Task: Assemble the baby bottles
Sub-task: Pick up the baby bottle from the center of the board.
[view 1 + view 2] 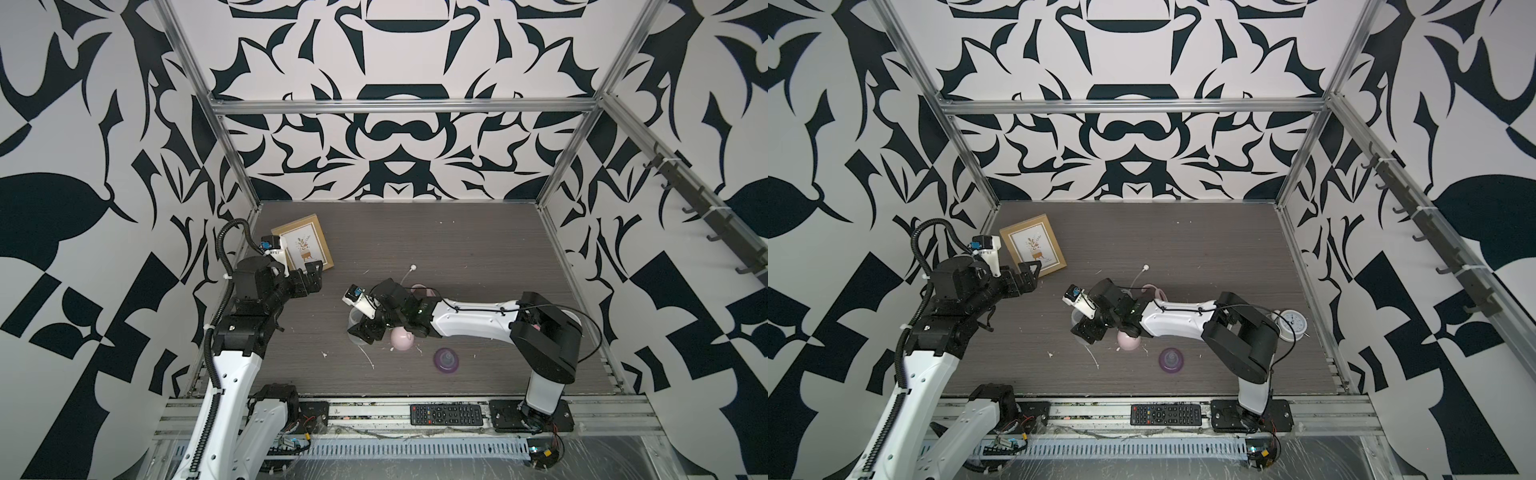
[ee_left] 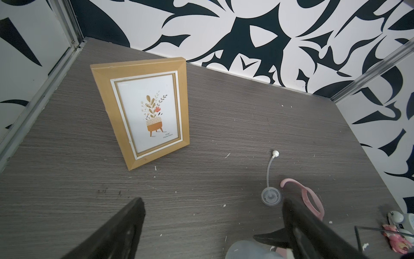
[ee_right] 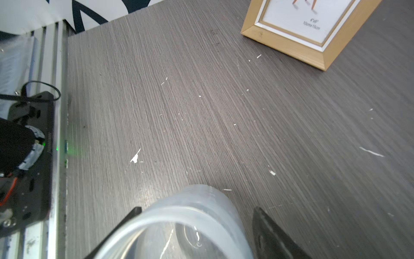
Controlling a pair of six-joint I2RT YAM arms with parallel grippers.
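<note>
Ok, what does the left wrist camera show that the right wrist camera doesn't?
Only the left wrist: the clear straw, the pink handled ring, the left gripper, open. Only the right wrist: the right gripper, open, fingers flanking the bottle body. Both: the picture frame, the grey table, and the bottle body, just an edge of it from the left wrist.

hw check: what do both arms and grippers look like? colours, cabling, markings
Both arms: white moulded shells, black joint housings. The left arm carries a black corrugated cable conduit, zip-tied on; the right arm has a thin black cable along its white forearm. Each wrist bears a small white camera with a blue patch. The left gripper and right gripper are black with tapered fingers.
</note>
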